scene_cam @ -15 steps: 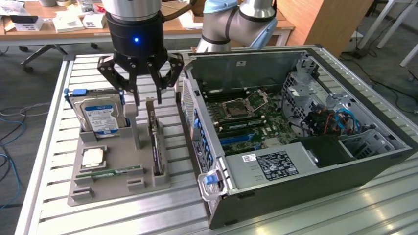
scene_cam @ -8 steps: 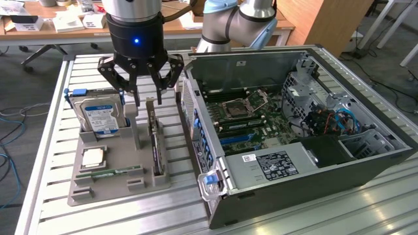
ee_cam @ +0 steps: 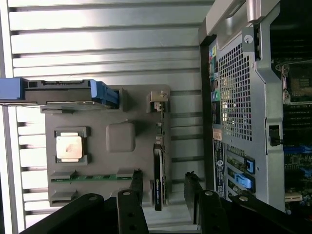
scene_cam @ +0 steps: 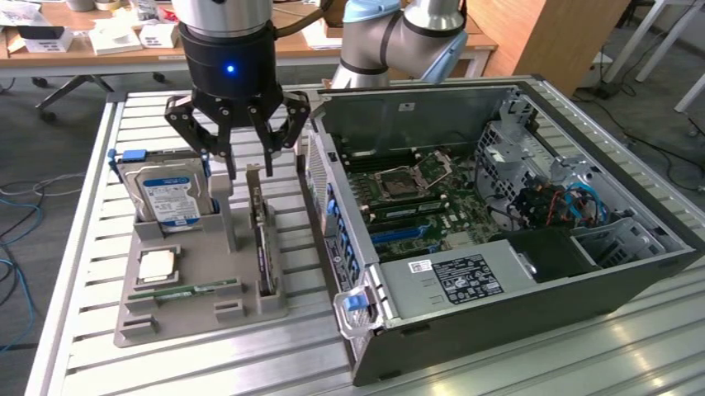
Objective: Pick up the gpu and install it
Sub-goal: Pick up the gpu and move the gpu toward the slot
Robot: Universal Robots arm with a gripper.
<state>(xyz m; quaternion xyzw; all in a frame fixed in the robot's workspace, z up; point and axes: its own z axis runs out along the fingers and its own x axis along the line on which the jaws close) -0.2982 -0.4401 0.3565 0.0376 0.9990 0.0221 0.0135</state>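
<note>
Nearest the exterior camera, the grey tray (scene_cam: 177,326) lies on the slatted table (scene_cam: 99,363), with bare slats past its near edge. A green memory stick (scene_cam: 184,290) lies flat along the tray's near end, and a processor chip (scene_cam: 158,264) sits in a pocket just behind it.

The gpu (scene_cam: 262,239) stands on its long edge in a slot along the side of the tray that faces the computer case (scene_cam: 496,330). It runs toward the near end, with its top edge free. A narrow strip of table separates that side of the tray from the case's wall.

An upright grey post (scene_cam: 224,210) stands mid-tray, between the card and the hard drive (scene_cam: 167,196), which stands at the tray's far corner.

The gripper (scene_cam: 244,157) hovers midway along the tray, above the card, released and holding nothing. In the wrist view, its fingers (ee_cam: 138,187) straddle the gpu (ee_cam: 158,175) with clearance on both sides.
</note>
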